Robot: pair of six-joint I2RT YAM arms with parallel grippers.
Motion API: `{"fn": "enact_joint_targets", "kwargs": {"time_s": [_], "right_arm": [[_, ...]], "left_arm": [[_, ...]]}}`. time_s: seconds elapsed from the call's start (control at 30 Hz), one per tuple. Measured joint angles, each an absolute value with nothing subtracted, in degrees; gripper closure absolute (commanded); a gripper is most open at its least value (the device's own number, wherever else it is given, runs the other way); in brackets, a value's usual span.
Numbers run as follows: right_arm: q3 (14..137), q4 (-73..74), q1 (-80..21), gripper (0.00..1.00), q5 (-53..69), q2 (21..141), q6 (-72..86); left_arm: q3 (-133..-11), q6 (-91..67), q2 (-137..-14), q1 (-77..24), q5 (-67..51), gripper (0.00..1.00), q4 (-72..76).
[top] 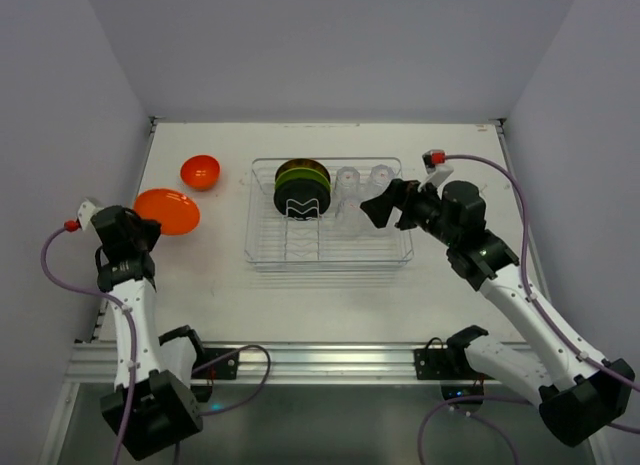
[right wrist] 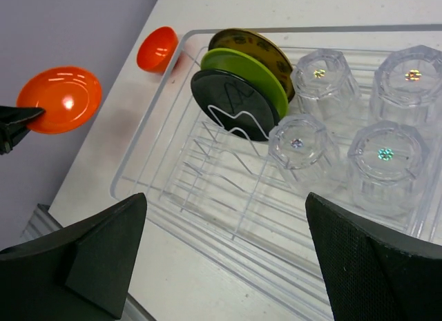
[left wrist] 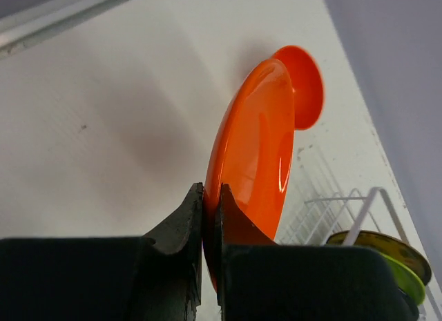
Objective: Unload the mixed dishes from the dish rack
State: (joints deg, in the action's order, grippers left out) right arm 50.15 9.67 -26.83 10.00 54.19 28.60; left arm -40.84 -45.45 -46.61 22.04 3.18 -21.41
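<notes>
Left end effector (left wrist: 209, 197) clamps the orange plate (left wrist: 255, 148) by its rim; right end effector (right wrist: 226, 200) gapes wide, empty, near the dish rack (right wrist: 131, 179) holding 4 cups (right wrist: 383, 162)

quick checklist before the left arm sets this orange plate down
1. Grip: left gripper shut on the orange plate at its rim: ok.
2. Clearance: orange plate apart from the dish rack: ok.
3. Neighbour: orange bowl not touching the plate: ok.
4. Plate touching the table: cannot tell.
5. Other arm: right gripper open, facing the clear cups: ok.
6. Rack emptied: not ok; black plate, green plate, yellow-brown plate and four cups in it.
</notes>
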Motion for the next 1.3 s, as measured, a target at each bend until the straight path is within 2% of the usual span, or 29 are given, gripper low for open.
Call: {"fn": "enact_joint_targets", "kwargs": {"time_s": [0.2,0.43,0.5,0.6,0.63,0.7,0.73,0.8,0.83,0.93,1.3], "right_arm": [[47.51,10.04,-24.51,0.01,9.98,52.31,25.96],[46.54,10.11,-24.21,0.01,10.48,50.76,24.34],[46.37,10.11,-24.18,0.01,11.18,50.89,24.32],[46.35,10.11,-24.18,0.01,11.92,51.07,24.27],[46.35,10.07,-24.21,0.01,12.21,51.09,24.27],[46.35,9.89,-24.18,0.01,12.95,51.33,24.21],[46.35,9.85,-24.21,0.01,13.08,51.51,24.16],[46.35,9.85,-24.21,0.01,13.26,52.03,23.92],[46.35,9.85,-24.18,0.01,13.28,52.23,23.81],[46.35,9.87,-24.21,0.01,13.58,52.53,23.03],[46.26,6.33,-24.1,0.01,21.54,54.96,21.28]], "left_arm": [[-27.7,-49.01,-57.58,27.44,-6.92,1.0,-10.35],[-23.55,-51.09,-65.08,27.49,-10.04,0.98,1.8],[-22.44,-51.51,-66.59,27.51,-10.26,0.86,4.95],[-20.6,-51.66,-67.88,27.57,-10.41,0.76,7.07],[-20.16,-51.57,-68.12,27.59,-10.41,0.68,7.25],[-19.81,-51.13,-68.27,27.64,-10.28,0.58,7.2],[-19.81,-51.07,-68.2,27.64,-10.2,0.47,7.2],[-19.81,-50.33,-67.42,27.64,-9.91,0.33,6.74],[-19.84,-50.0,-66.52,27.64,-9.69,0.18,6.0],[-20.93,-48.99,-61.36,27.64,-7.97,0.0,0.86],[-39.97,-37.19,-48.97,27.64,-3.09,0.0,-20.36]]}}
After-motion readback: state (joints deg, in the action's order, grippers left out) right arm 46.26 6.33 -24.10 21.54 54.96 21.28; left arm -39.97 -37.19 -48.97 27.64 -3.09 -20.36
